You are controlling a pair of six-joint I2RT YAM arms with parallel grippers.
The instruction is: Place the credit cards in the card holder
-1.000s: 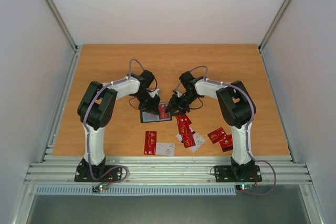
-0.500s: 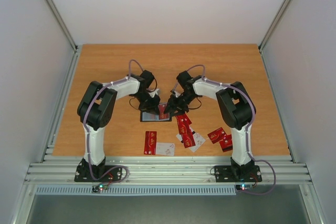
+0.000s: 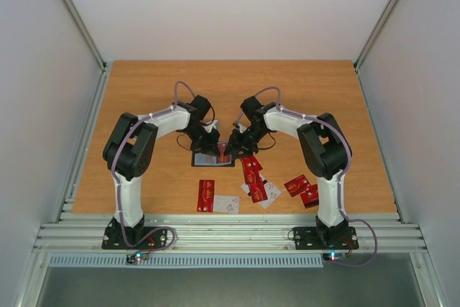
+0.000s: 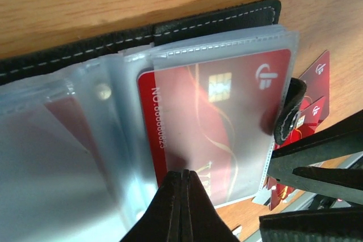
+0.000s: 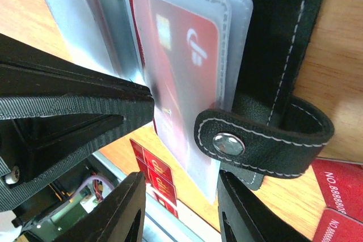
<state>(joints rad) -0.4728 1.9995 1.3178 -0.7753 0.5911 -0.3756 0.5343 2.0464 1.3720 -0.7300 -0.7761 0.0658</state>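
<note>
Slightly since before, my right gripper has come over the small black leather card holder lying open between both arms, half open and empty, while my left gripper, fully closed, presses its clear plastic sleeve; one red chip card is inside, and several red and white cards remain loose.

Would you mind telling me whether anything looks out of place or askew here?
Nothing looks damaged. The loose cards lie scattered and partly overlapping near the front of the table, and the red card in the holder seems to poke slightly past its sleeve's edge.
</note>
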